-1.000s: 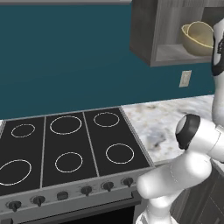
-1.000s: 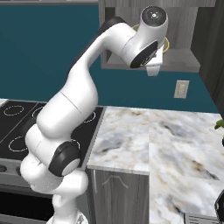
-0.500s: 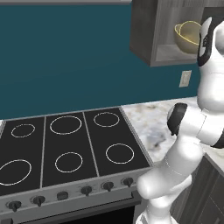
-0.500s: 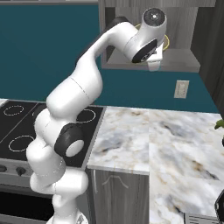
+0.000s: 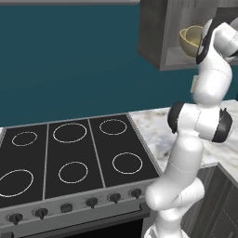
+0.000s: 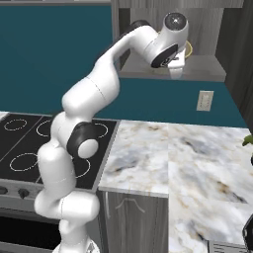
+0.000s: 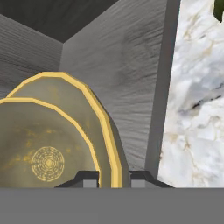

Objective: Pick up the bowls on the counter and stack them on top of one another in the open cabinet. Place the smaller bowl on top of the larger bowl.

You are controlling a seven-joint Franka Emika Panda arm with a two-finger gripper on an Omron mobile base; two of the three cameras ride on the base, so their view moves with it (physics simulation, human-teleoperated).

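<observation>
In the hand view the smaller bowl (image 7: 48, 144) lies nested inside the larger bowl (image 7: 74, 100), both olive-yellow with pale rims. My gripper (image 7: 114, 177) is shut on the wider bowl's rim, one fingertip on each side of its wall. The bowls hang over the grey wood floor of the open cabinet (image 7: 127, 87). From the left base view they read as one tilted olive-yellow shape (image 5: 189, 41) inside the cabinet (image 5: 155, 32), just left of my hand. A sliver of yellow rim (image 6: 189, 47) peeks past my hand. The marble counter (image 6: 163, 163) lies below.
The black stovetop (image 5: 69, 153) sits left of the counter. A wall outlet (image 6: 204, 100) is under the cabinet's floor (image 6: 207, 75). A green leaf (image 7: 218, 8) shows at the counter's far side. My arm stands tall between the counter edge and the cabinet.
My hand and the bowls have moved left, deeper into the open cabinet, and the arm has straightened upward. The grip has stayed the same.
</observation>
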